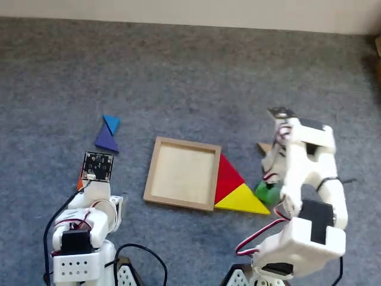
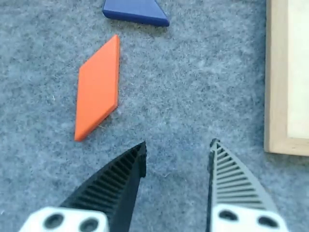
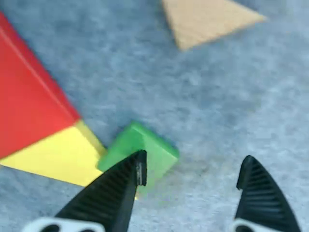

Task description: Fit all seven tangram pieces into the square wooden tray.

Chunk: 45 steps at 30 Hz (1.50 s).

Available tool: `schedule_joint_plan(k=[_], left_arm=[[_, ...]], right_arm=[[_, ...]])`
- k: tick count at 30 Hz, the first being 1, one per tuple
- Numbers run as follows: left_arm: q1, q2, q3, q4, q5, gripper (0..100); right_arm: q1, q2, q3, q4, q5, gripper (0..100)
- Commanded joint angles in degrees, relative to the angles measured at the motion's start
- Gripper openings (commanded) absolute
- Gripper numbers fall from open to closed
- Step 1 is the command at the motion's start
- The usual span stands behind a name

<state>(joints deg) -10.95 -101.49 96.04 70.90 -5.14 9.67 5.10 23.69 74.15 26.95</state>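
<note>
Nearest the arms, the left gripper (image 2: 177,147) hangs jaws apart over carpet (image 2: 183,87) beside the orange parallelogram (image 2: 97,87), and the right gripper (image 3: 193,166), jaws likewise apart, hides part of the green piece (image 3: 145,147). Farther out the pale square wooden tray (image 1: 156,170) lies flat, floor bare, red triangle (image 1: 228,177) and yellow triangle (image 1: 242,201) touching its right edge; beyond, a tan triangle (image 1: 264,147) is half hidden behind the right arm (image 1: 306,161).

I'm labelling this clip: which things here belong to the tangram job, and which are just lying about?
Job: tray, red triangle, yellow triangle, green piece, tan triangle, orange parallelogram, dark blue triangle, light blue triangle.
Just there: grey mat, pale strip beyond it.
</note>
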Motion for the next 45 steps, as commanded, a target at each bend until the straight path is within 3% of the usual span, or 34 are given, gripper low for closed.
schedule_joint_plan(k=[1,7,15,19,22,25,34,45], left_arm=[[-0.31,-2.86,1.19,0.26,0.53,21],[-0.31,-2.86,1.19,0.26,0.53,21],[-0.31,-2.86,1.19,0.26,0.53,21],[-0.31,-2.86,1.19,0.26,0.53,21],[-0.31,-2.86,1.19,0.26,0.53,21],[-0.31,-2.86,1.19,0.26,0.53,21],[-0.31,-2.86,1.19,0.26,0.53,21],[-0.31,-2.86,1.19,0.26,0.53,21]], right_arm=[[3.21,-5.14,-4.00,1.01,1.93,29.6],[-0.92,-18.77,-0.22,6.37,2.11,29.6],[-19.12,-36.88,17.63,5.32,2.11,29.6],[-27.12,-37.85,23.96,0.66,2.46,30.3],[-30.81,-34.07,26.15,-1.54,5.80,36.2],[-32.22,-28.00,26.07,-4.00,5.98,40.4],[-32.13,-10.95,22.20,-10.77,6.15,40.4],[-32.31,-7.16,18.77,-10.68,10.20,40.3]])
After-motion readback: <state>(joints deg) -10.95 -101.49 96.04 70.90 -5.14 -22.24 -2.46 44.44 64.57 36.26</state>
